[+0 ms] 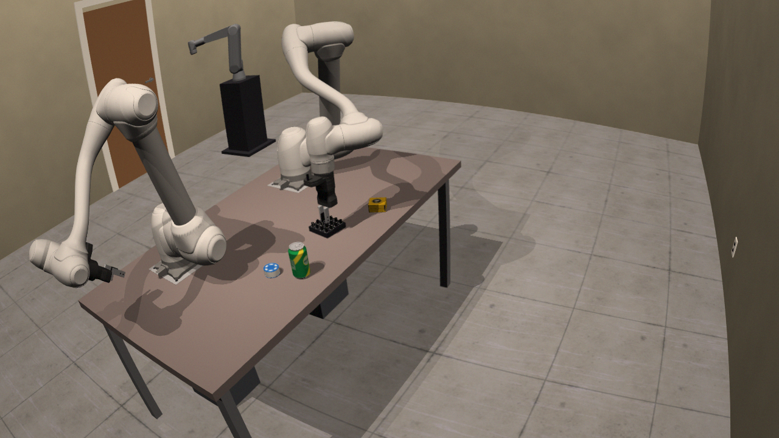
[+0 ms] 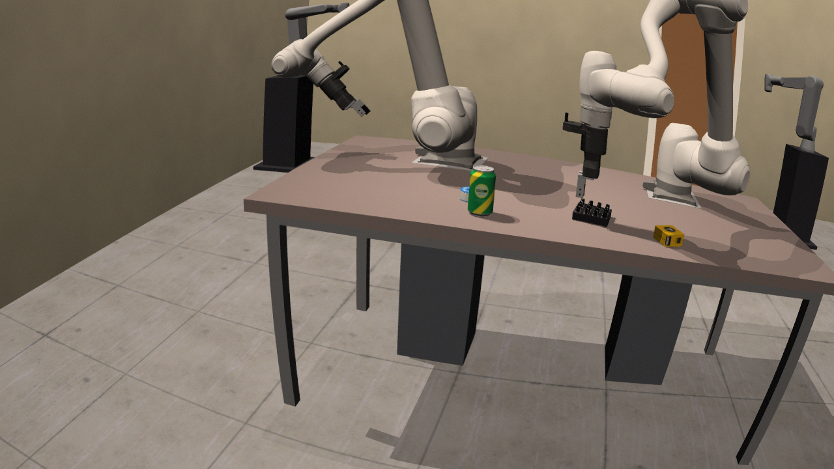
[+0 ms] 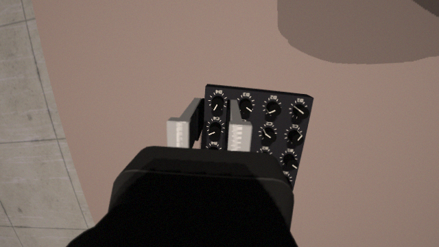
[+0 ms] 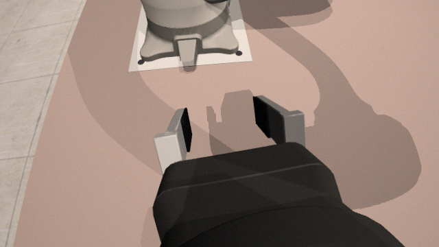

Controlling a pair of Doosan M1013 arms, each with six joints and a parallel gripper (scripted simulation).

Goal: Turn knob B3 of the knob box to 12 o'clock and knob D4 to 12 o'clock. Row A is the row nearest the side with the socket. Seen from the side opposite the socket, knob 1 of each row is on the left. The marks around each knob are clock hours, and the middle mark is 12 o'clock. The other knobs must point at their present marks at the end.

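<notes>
The black knob box [image 1: 317,230] [image 2: 589,219] [image 3: 257,118] lies on the table, with row D at the top of the left wrist view. There, knob D4 [image 3: 217,101] points down and slightly left, near 1 o'clock by the box's marks. Knob B3 is hidden behind the left gripper. My left gripper [image 1: 324,220] [image 2: 581,195] [image 3: 215,112] is partly open and empty, a little above the box. Its fingers appear on either side of D4 in the wrist view. My right gripper [image 1: 122,272] [image 2: 363,109] [image 4: 221,115] is open and empty, far from the box.
A green and yellow can [image 1: 299,262] [image 2: 481,199] stands on the table with a blue and white round item [image 1: 271,271] [image 2: 464,194] beside it. A yellow tape measure [image 1: 377,205] [image 2: 667,236] lies on the box's other side. An arm base [image 4: 188,44] shows in the right wrist view.
</notes>
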